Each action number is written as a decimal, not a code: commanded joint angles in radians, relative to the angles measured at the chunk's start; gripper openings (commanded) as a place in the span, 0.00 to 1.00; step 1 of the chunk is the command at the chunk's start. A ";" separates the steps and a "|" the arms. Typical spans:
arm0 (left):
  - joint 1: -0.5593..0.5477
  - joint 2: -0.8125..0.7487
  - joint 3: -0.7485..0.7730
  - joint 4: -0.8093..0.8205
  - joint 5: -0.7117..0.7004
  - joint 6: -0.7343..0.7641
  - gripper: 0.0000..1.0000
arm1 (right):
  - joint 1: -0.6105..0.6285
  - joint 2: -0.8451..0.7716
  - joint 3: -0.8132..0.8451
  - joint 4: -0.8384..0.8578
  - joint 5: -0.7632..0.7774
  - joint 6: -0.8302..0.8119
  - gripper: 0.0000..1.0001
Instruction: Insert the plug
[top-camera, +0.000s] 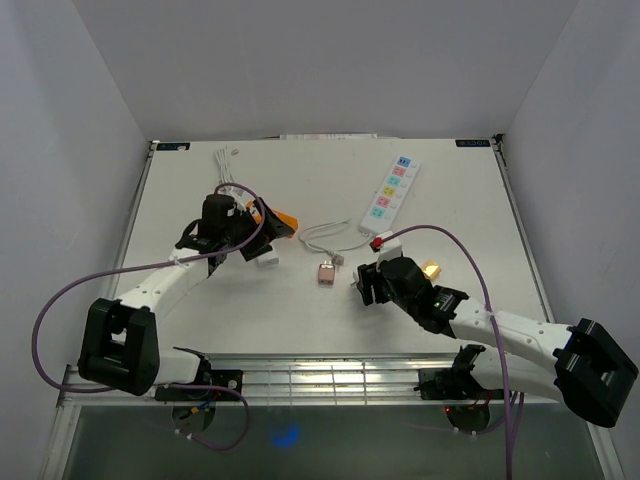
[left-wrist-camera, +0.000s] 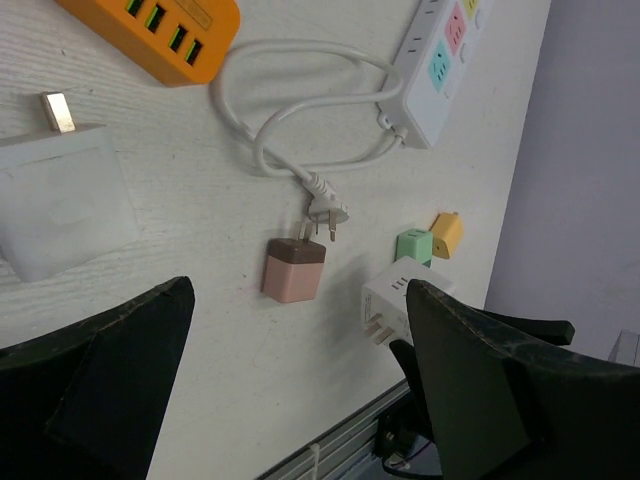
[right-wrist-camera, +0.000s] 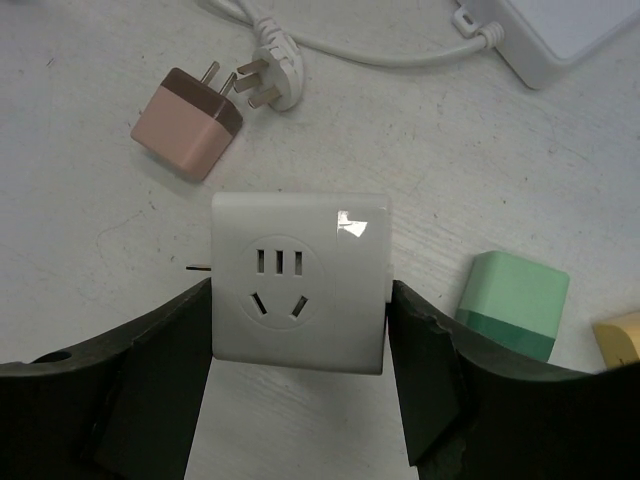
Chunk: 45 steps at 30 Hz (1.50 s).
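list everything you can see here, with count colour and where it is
power strip: 1, white with coloured sockets, far right
corded plug: 1, white, centre
pink adapter: 1, pink and brown, beside plug
socket cube: 1, white, between right jaws
green adapter: 1, green, right of cube
yellow adapter: 1, yellow, beside green one
orange strip: 1, orange, by left arm
white charger: 1, white, near orange strip
left gripper: 1, black, jaws open
right gripper: 1, black, jaws closed on socket cube
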 joint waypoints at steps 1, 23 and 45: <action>0.003 -0.025 0.106 -0.187 -0.080 0.057 0.98 | 0.007 -0.012 0.037 0.107 -0.027 -0.109 0.62; -0.030 0.064 0.170 -0.262 0.100 -0.226 0.98 | 0.036 0.077 0.074 0.224 -0.101 -0.283 0.62; -0.219 0.219 0.348 -0.396 0.035 -0.364 0.98 | 0.162 0.238 0.197 0.402 0.009 -0.579 0.59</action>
